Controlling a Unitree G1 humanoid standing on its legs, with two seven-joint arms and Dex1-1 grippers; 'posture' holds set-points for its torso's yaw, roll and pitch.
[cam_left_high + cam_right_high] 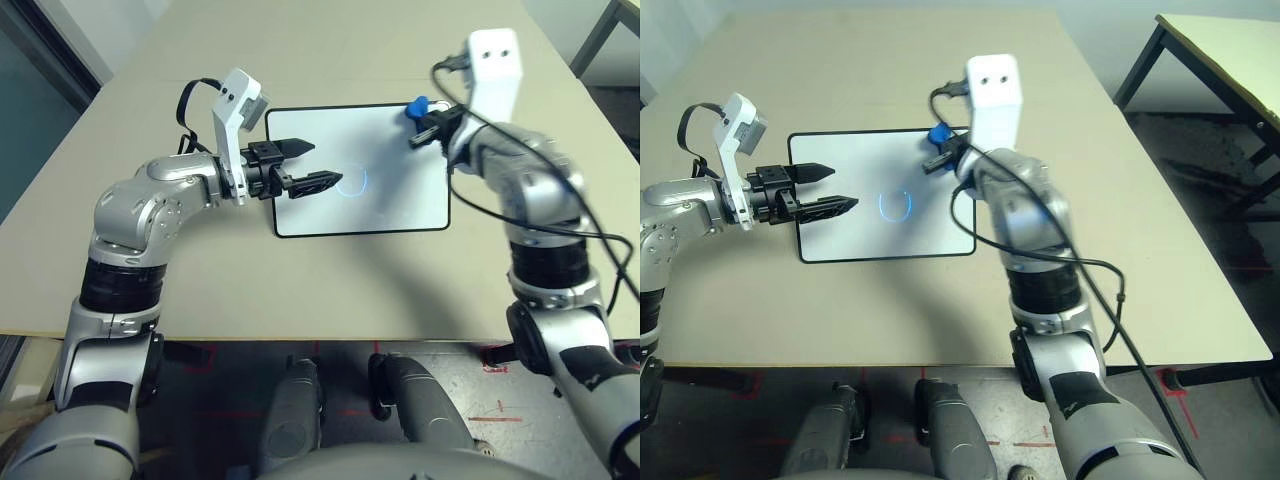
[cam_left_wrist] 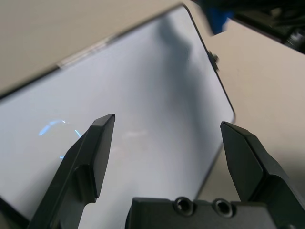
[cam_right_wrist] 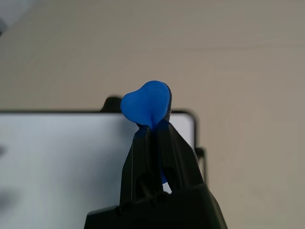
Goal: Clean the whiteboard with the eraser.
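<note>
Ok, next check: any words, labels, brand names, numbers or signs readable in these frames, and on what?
None can be read.
The whiteboard carries a cyan U-shaped marker doodle, a drawing rather than lettering.
The eraser, the left gripper and the right gripper bear no visible print.

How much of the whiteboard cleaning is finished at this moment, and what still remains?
Done: the right gripper is shut on the blue eraser, held up over the whiteboard's far right corner. In hand: the left gripper hangs open above the board's left part, not touching it. Left: a cyan marker loop near the middle is not yet wiped.
</note>
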